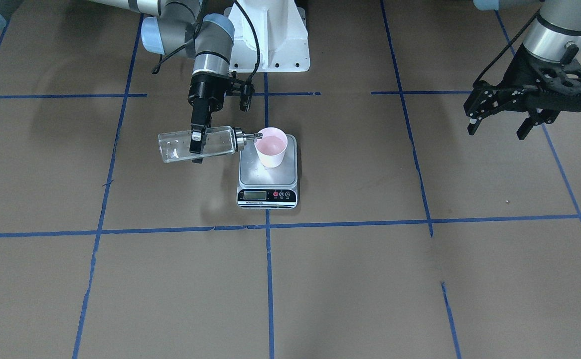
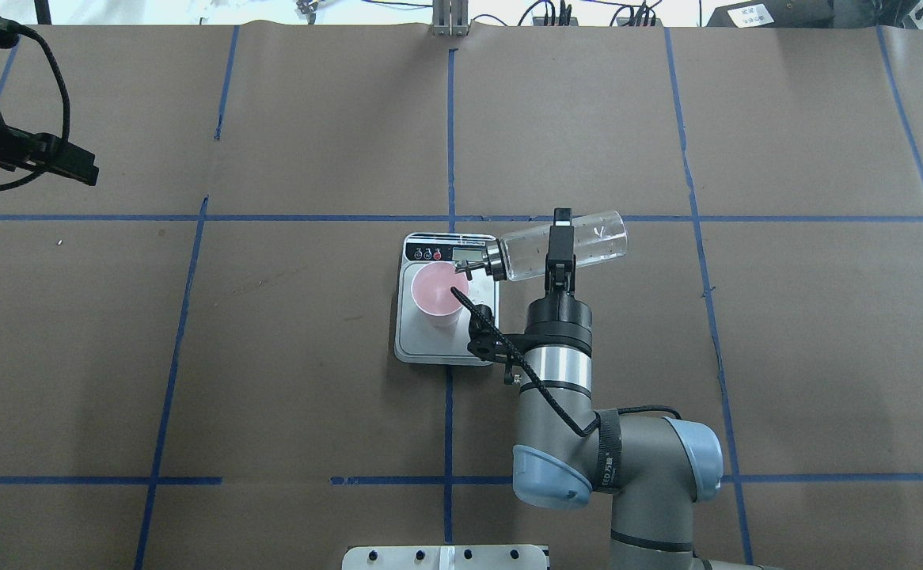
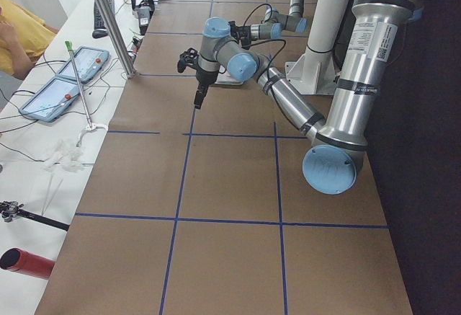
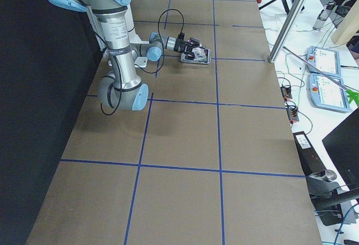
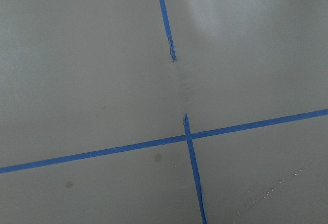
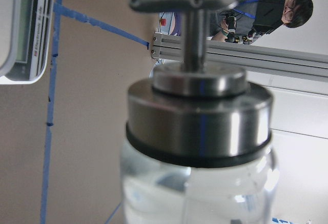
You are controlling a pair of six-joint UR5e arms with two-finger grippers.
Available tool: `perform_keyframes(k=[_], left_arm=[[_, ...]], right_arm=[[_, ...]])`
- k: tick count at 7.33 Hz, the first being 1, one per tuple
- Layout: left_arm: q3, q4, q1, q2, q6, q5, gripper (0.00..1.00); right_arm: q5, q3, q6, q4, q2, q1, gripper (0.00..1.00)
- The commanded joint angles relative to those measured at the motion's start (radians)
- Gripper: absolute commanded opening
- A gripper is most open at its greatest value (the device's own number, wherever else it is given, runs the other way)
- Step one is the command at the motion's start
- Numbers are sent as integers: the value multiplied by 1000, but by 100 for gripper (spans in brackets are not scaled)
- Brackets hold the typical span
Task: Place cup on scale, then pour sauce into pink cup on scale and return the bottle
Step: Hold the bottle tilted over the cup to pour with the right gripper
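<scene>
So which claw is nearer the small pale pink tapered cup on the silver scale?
The right claw: it holds the clear glass bottle tipped sideways, spout at the pink cup's rim. The left claw hangs open, far off over bare table.

Right hand (image 1: 197, 144) clamped (sideways); left hand (image 1: 500, 125) spread, raised.

Scale (image 6: 20, 34): front strip printed "Electronic Scale", legible in the right wrist view; LCD digits unreadable. Right arm (image 2: 612, 459): strap lettering too small to read. No other legible text.
</scene>
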Motion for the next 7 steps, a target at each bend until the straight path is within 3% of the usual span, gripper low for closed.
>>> perform_keyframes(k=[1, 7], left_arm=[[0, 0, 1, 0, -1, 1, 100], [5, 0, 1, 0, -1, 1, 100]], right_arm=[[-26, 5, -70, 0, -1, 3, 0], [-51, 66, -226, 0, -22, 7, 0]])
